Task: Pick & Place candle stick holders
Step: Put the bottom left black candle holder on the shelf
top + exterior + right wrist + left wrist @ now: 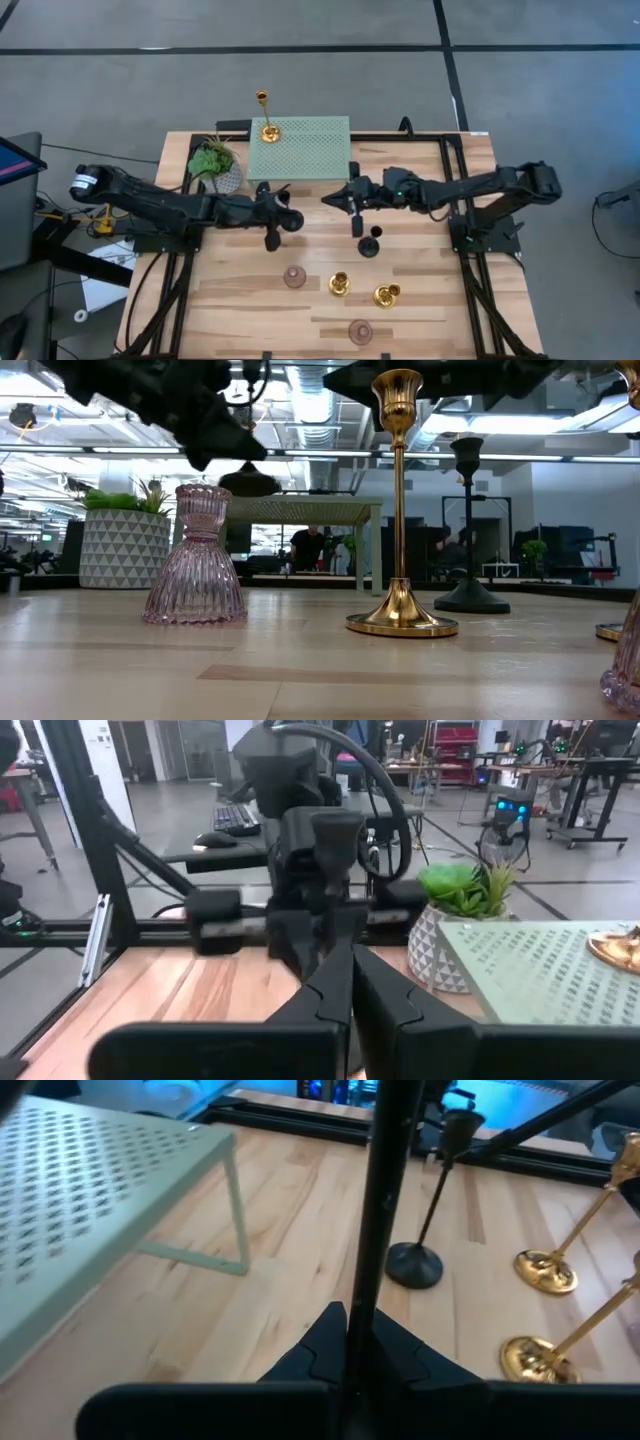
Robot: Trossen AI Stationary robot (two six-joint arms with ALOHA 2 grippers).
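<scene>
My left gripper [292,218] is shut on a black candle stick holder [385,1200] above the table's middle. My right gripper [328,200] faces it from the right; its fingers [350,985] are shut and empty. A second black holder [370,245] stands on its round base near my right gripper. Two gold holders [340,285] [387,295] and two pink holders [295,277] [360,330] stand on the near half of the table. A third gold holder [267,125] stands on the green perforated shelf [310,150]. My left gripper pinches the black holder's thin stem [372,1295] between its two fingers. The fingers come level from the table's left and lie across the stem. The holder stays upright, and its round base [248,482] hangs clear of the table.
A potted green plant [215,165] stands by the shelf's left end. In the low view a pink holder [195,560] and a gold holder [400,510] stand close to the camera. People show in the room behind.
</scene>
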